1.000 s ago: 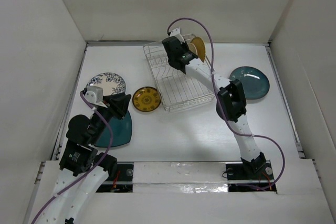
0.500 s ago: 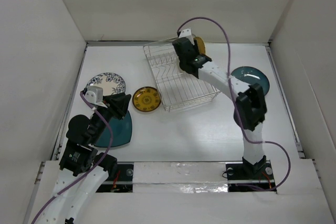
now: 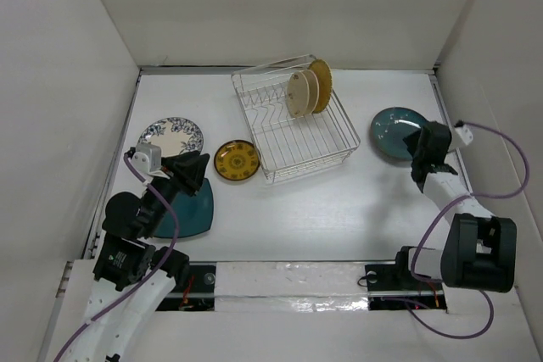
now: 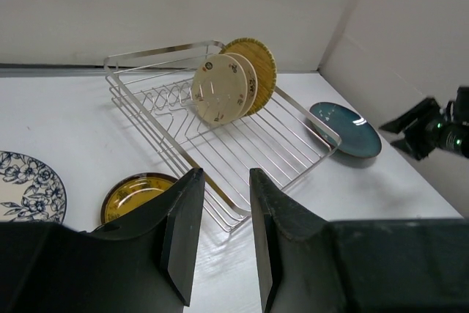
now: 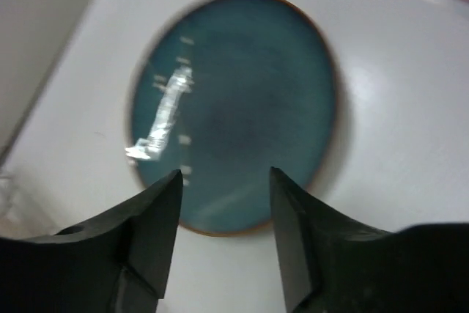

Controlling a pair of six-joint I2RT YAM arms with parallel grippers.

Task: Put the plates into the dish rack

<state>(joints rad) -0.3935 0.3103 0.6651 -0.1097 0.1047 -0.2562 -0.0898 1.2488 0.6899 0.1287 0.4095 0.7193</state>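
Right gripper (image 3: 422, 146) spread, pinching nothing, at the 4 o'clock rim of the round teal plate (image 3: 397, 131). That plate lies flat on the table (image 3: 339, 209), at 3 o'clock from the dish rack (image 3: 293, 137). Right wrist view is blurred: plate at 12 o'clock ahead of the parted fingers (image 5: 150, 225), cannot tell if they touch it. Left gripper (image 3: 191, 171) parted, empty, over the squarish dark teal plate (image 3: 182, 209), seen only from the top. Left wrist view shows two cream plates (image 4: 218, 87) and the tan plate (image 4: 260, 60) upright at the rack's far end.
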